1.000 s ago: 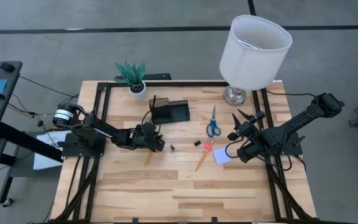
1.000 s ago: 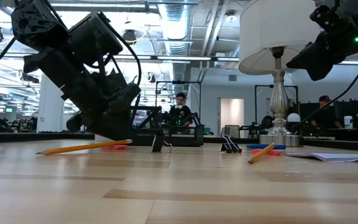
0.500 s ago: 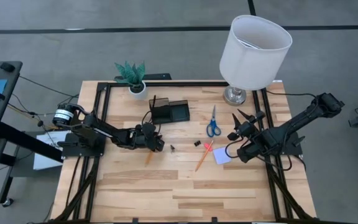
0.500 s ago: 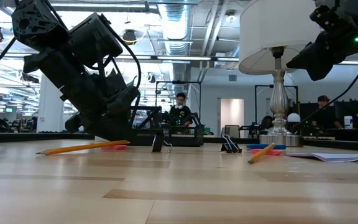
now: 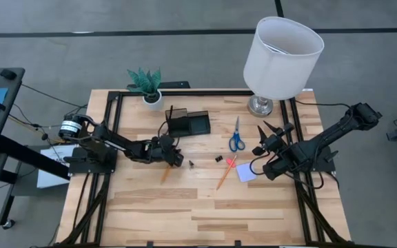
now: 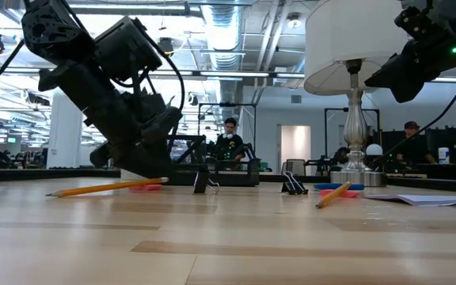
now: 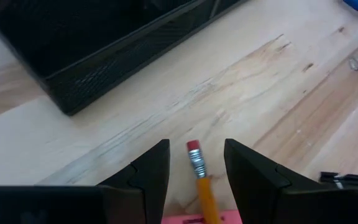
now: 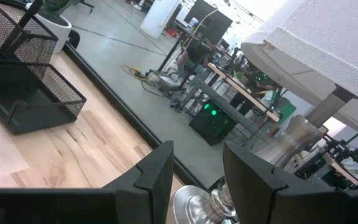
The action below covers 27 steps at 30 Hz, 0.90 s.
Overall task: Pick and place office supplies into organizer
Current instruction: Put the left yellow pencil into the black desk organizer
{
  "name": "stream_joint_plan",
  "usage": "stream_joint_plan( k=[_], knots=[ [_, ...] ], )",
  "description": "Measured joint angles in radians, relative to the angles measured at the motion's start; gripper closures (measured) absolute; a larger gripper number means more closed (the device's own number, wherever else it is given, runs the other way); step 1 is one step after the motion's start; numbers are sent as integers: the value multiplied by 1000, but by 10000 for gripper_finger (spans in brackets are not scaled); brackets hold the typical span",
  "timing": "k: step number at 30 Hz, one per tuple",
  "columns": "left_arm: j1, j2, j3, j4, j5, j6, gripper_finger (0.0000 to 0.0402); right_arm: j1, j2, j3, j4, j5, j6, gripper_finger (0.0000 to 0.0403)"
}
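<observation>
The left gripper hangs with fingers parted astride an orange pencil, holding nothing, just before the black organizer. The pencil lies flat on the table, its long axis running between the fingers, eraser end pointing toward the organizer.

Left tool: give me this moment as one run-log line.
left tool: open, straddling orange pencil, eraser end | organizer: just beyond | right tool: open, waiting, raised by lamp

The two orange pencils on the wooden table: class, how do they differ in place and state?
The orange pencil by the left gripper lies between the left gripper's open fingers, near the black mesh organizer. The orange pencil mid-table lies untouched beside the pale blue note pad. Both lie flat on the table.
</observation>
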Motion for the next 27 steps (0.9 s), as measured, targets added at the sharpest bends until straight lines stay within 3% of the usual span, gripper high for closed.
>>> stream_joint_plan(
  k=[27],
  knots=[
    [14, 0, 12, -44, 27, 10, 258, 0, 0, 0, -6, -1, 0, 270]
  ],
)
